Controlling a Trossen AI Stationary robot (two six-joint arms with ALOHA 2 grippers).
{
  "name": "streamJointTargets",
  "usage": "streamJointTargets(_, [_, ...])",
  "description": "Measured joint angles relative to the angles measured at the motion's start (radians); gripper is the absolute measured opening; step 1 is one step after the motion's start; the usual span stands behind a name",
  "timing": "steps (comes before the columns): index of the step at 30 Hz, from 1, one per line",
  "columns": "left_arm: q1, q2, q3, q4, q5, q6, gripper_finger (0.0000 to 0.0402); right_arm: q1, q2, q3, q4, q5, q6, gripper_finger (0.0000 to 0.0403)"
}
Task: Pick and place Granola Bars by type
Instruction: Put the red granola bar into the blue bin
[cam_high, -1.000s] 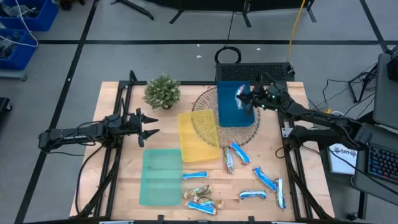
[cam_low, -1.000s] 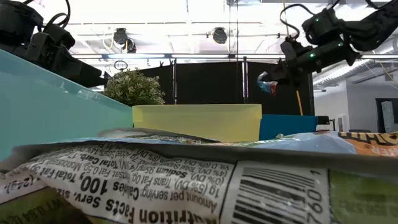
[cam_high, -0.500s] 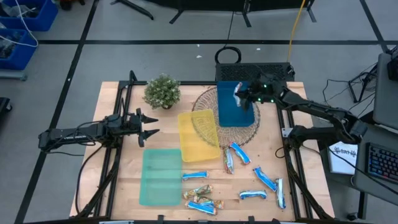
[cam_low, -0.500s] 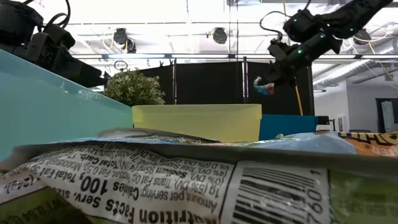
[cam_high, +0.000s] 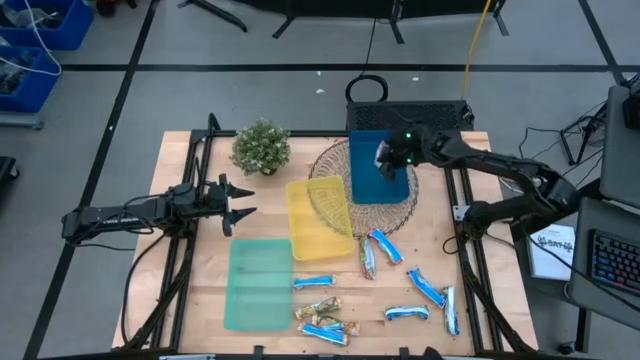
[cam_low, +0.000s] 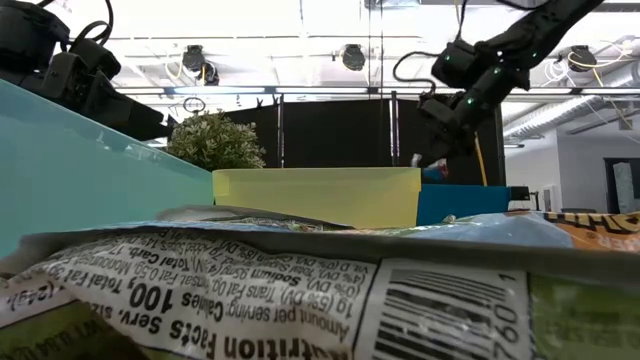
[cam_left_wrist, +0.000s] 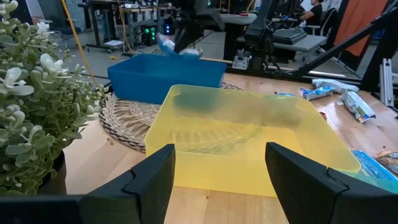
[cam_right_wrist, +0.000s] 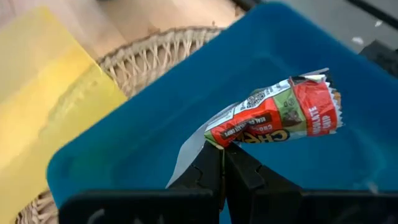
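Left gripper (cam_left_wrist: 217, 177) open, dark fingers (cam_left_wrist: 146, 180) spread wide, empty. Straight ahead and close: translucent yellow plastic tray (cam_left_wrist: 249, 134). Beyond that, blue rectangular bin (cam_left_wrist: 165, 78) on round woven wicker mat (cam_left_wrist: 127, 121). Right gripper (cam_left_wrist: 186, 45) over the bin, pinching a red, green and white wrapped granola bar (cam_left_wrist: 168, 45). Leafy green potted plant (cam_left_wrist: 34, 99) beside one finger. More wrapped bars (cam_left_wrist: 339, 99) on wooden table (cam_left_wrist: 93, 162), off toward the other finger.

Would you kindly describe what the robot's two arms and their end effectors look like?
Both arms are dark, slim and jointed. The left end effector has two black pointed fingers with chunky angular faces. The right end effector shows narrow black fingertips, a green indicator light near the wrist, and looping black cables.
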Motion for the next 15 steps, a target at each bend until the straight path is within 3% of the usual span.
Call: streamJointTargets(15, [0.0, 0.0, 0.0, 0.0, 0.0, 0.0, 0.0255, -0.003, 0.11, -0.001, -0.01, 0.0, 0.0, 0.0005])
